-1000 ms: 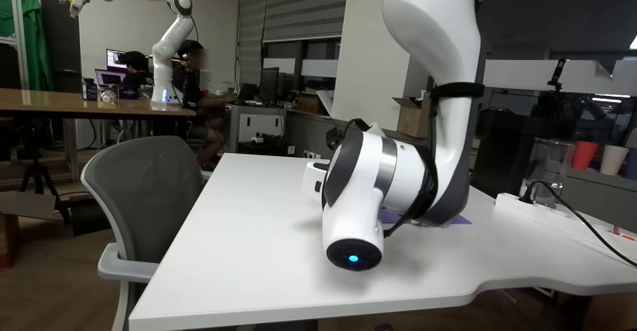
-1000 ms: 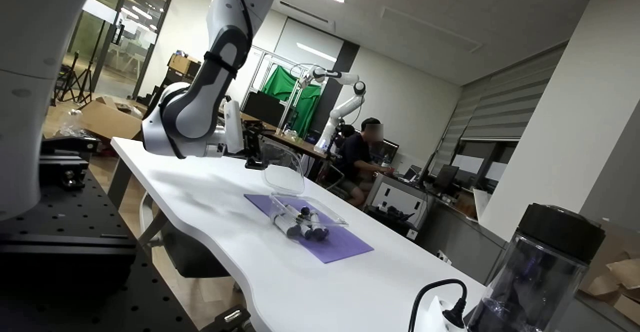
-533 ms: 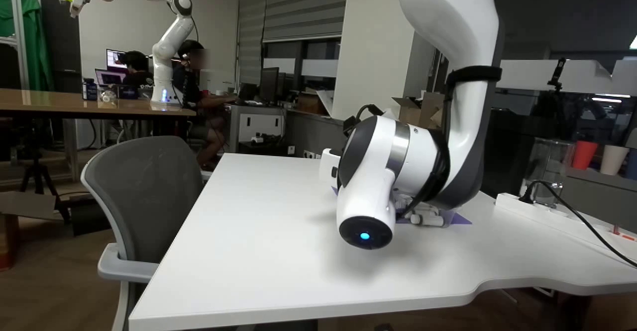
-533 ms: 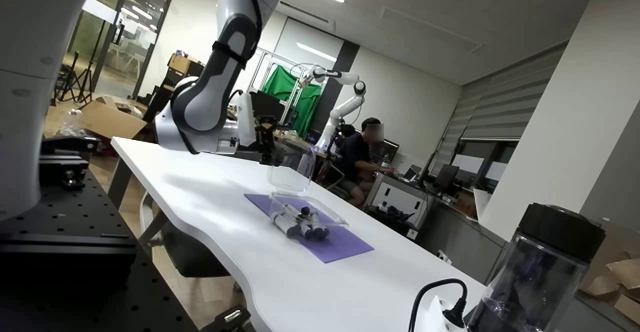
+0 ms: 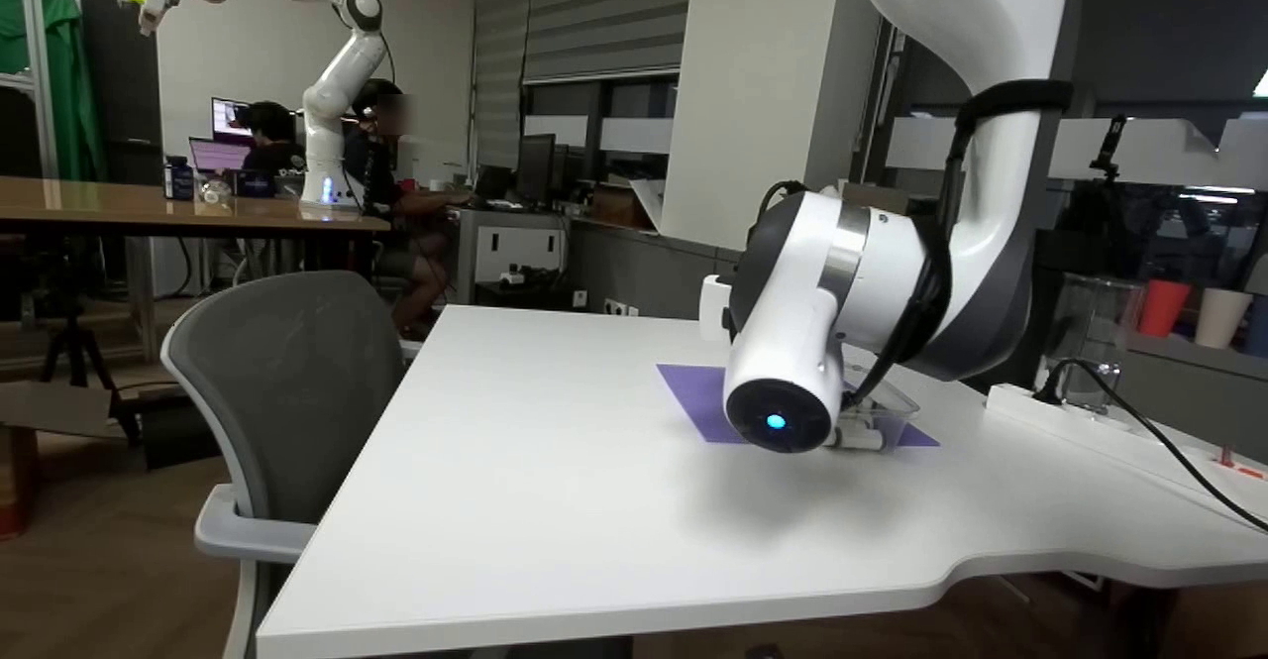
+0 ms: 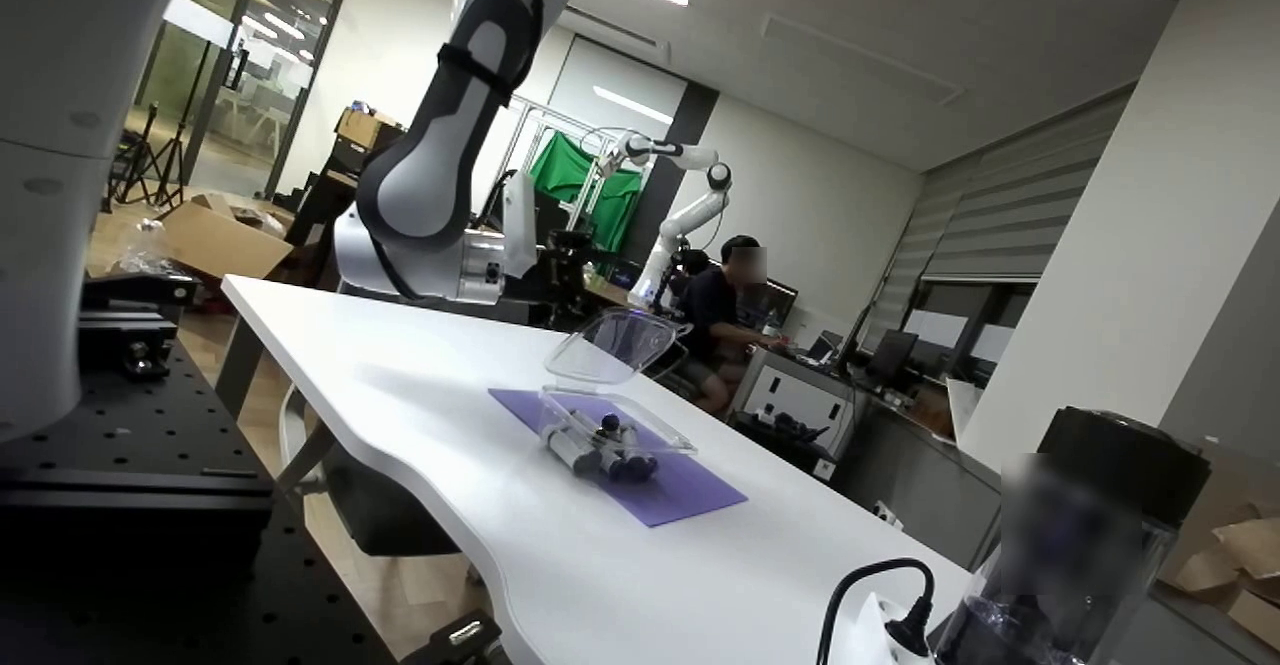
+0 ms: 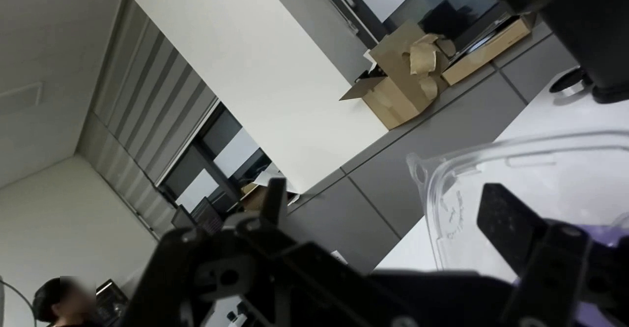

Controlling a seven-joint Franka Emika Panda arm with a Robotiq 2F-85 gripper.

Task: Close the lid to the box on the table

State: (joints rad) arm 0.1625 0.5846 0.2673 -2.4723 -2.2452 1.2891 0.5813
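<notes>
The box [image 6: 665,430] is a clear shallow plastic container with several white dark-ended cylinders [image 6: 572,450] inside. It sits on a flat purple sheet [image 6: 690,495] on the white table [image 6: 430,375]. In an exterior view the arm partly hides the box [image 5: 899,409]. The clear hinged lid [image 6: 612,347] stands raised, tilted over the box. My gripper [image 6: 565,280] is just above and behind the lid's upper edge. In the wrist view my gripper [image 7: 383,189] is open with nothing between its fingers; one finger [image 7: 508,219] overlaps the lid [image 7: 457,209]. I cannot tell if they touch.
A white power strip [image 5: 1070,431] with a black plug and cable lies at the table's side. A clear bottle with a black cap [image 6: 1120,465] stands near it. A grey chair [image 5: 287,372] stands beside the table.
My arm and gripper have moved up, and to the right in both exterior views. The lid has swung from nearly upright to a lower tilt over the box. The box stays in place.
</notes>
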